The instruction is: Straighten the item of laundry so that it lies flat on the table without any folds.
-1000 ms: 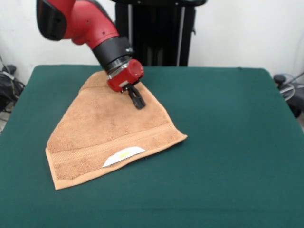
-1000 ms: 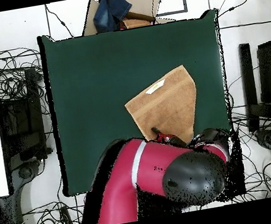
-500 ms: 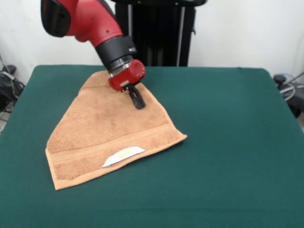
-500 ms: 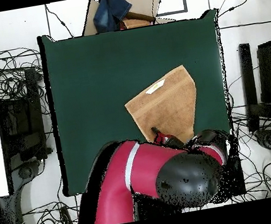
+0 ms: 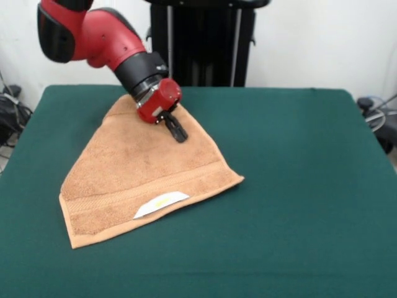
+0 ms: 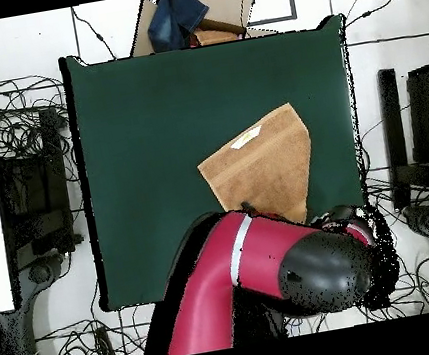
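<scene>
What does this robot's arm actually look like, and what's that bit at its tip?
The thick, rounded red arm has a black cap at its elbow and a black ribbed cuff with a silver ring near the wrist. It ends in a small red cylindrical block carrying a slim black gripper. From overhead, the arm shows a pale stripe across its red shell and a large dark rounded joint.

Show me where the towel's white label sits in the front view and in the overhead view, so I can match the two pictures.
Front view: the white label lies on the towel at its near edge, lower left of centre, on the border band.
Overhead view: the white label shows at the towel's upper left edge, far from the arm.
Shared landmark: the tool at the towel's opposite end from the label.
</scene>
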### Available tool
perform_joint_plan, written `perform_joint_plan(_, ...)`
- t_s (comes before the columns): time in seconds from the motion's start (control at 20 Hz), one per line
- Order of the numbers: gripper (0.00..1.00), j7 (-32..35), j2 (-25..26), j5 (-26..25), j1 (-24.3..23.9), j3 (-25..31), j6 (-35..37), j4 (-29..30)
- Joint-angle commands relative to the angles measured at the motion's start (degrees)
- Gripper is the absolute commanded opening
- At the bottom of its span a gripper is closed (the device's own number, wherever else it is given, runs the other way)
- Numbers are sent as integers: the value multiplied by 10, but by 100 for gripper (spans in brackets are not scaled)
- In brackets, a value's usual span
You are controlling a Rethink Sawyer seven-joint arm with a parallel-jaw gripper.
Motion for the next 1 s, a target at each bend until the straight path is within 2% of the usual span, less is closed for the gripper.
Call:
perform_joint_plan(0.05,0,-6,103,47,6,98,146,-134)
perform_joint_plan(0.5,0,-22,92,115,37,82,193,-114)
perform_joint_plan(0.7,0,-66,88,182,57,59,246,-93)
perform_joint_plan(0.8,0,-85,89,231,73,42,277,-83)
perform_joint_plan(1.0,0,-101,108,315,95,22,302,-86)
